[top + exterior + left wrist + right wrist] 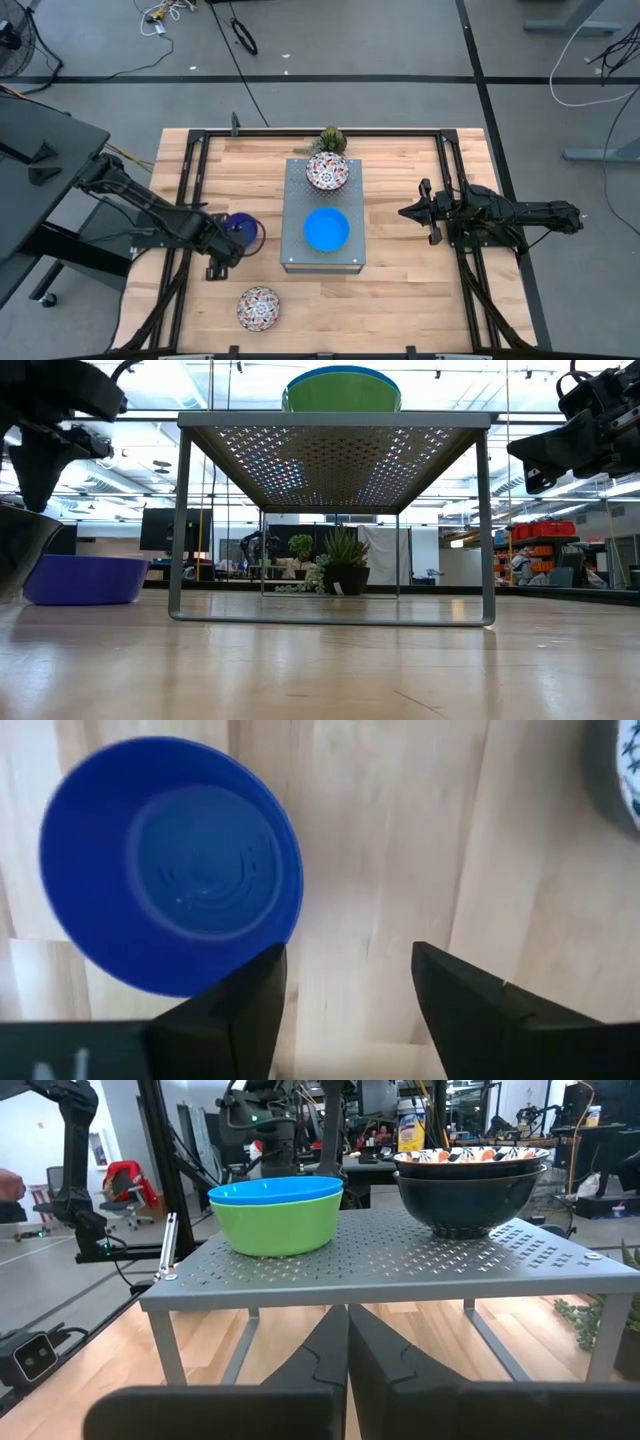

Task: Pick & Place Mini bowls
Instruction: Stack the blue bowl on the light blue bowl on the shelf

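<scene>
- Two stacks of mini bowls sit on the grey perforated metal box (322,258) that stands mid-tabletop, nearer the far edge.
- On the box's near half, we see a light blue bowl (326,229) nested in a bright green bowl (276,1220).
- On its far half, we see a floral white bowl (327,171) resting in a dark bowl (465,1195).
- Our left gripper (348,982) hangs over the tabletop's left half, fingers spread apart and holding nothing; a dark blue bowl (172,865) stands upright on the wood just beside one fingertip, between the gripper and the box.
- Another floral bowl (259,307) stands upright near the tabletop's front edge, left of the box and well apart from the blue one.
- Our right gripper (408,212) waits over the tabletop's right half, pointing at the box, fingers pressed together and empty.
- Just behind the box, at the far edge, sits a small spiky green plant (330,139).
</scene>
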`<action>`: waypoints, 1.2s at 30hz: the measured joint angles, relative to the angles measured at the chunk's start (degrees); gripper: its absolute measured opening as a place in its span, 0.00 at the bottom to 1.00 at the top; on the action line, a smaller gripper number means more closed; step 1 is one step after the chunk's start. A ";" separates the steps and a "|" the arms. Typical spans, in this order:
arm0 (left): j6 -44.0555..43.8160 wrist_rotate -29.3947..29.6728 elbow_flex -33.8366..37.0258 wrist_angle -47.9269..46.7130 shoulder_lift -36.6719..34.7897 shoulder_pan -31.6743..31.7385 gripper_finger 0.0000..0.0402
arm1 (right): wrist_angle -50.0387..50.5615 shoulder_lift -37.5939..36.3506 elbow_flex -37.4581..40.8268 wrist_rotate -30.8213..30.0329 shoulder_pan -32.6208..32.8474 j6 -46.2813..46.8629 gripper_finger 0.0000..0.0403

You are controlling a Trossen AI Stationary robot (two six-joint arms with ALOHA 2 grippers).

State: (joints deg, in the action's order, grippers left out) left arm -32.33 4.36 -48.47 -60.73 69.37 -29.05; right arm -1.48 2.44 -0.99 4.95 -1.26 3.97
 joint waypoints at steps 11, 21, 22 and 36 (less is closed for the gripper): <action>7.45 0.00 4.38 2.21 -0.01 -0.03 0.53 | -0.02 0.00 0.00 0.00 0.02 -0.02 0.03; 7.55 2.03 7.86 4.04 -0.01 2.40 0.53 | -0.01 0.00 0.00 -0.01 0.01 -0.01 0.03; 7.56 2.03 8.26 4.64 -0.01 2.67 0.53 | -0.01 -0.01 0.00 0.00 0.00 -0.01 0.03; 7.62 2.64 12.51 8.76 -0.01 5.40 0.52 | -0.02 0.00 0.00 -0.02 0.00 0.00 0.03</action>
State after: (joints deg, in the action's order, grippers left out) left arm -24.71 7.00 -35.96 -51.97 69.36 -23.65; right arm -1.50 2.43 -0.99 4.93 -1.25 3.97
